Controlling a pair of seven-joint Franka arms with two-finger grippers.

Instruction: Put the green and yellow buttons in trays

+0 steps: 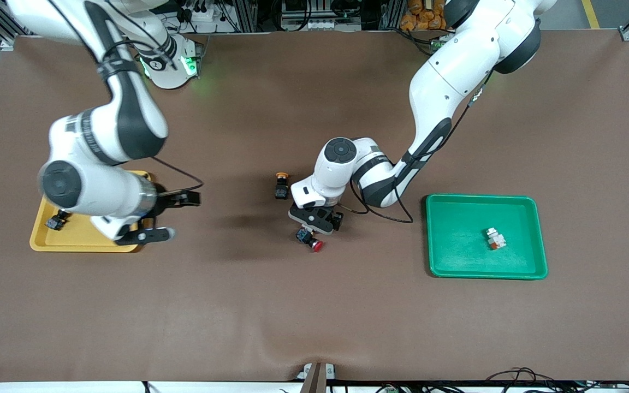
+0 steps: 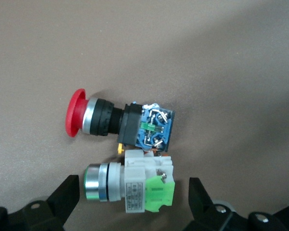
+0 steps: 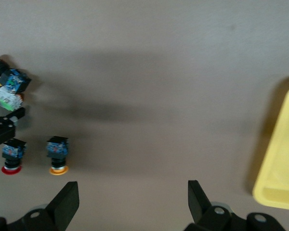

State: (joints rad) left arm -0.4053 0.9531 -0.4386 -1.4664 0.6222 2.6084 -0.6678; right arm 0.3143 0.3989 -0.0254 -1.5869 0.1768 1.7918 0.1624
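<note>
The left gripper (image 2: 132, 199) hangs spread wide around the green-capped button (image 2: 130, 186), which lies touching a red-capped switch (image 2: 118, 123) at its twelve o'clock. The right gripper (image 3: 133, 202), empty and open, moves beside the yellow tray (image 3: 279, 163).

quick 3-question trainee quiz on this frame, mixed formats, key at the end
1. True or false: the green tray holds one whitish button.
2. The left gripper is open, with its fingers on either side of which switch? A) the green-capped button B) a red-capped one C) a yellow-capped one
3. Fill in: the right gripper hangs open over the table beside the ____ tray.

Key: 1 true. 2 A. 3 yellow, the yellow tray.
</note>
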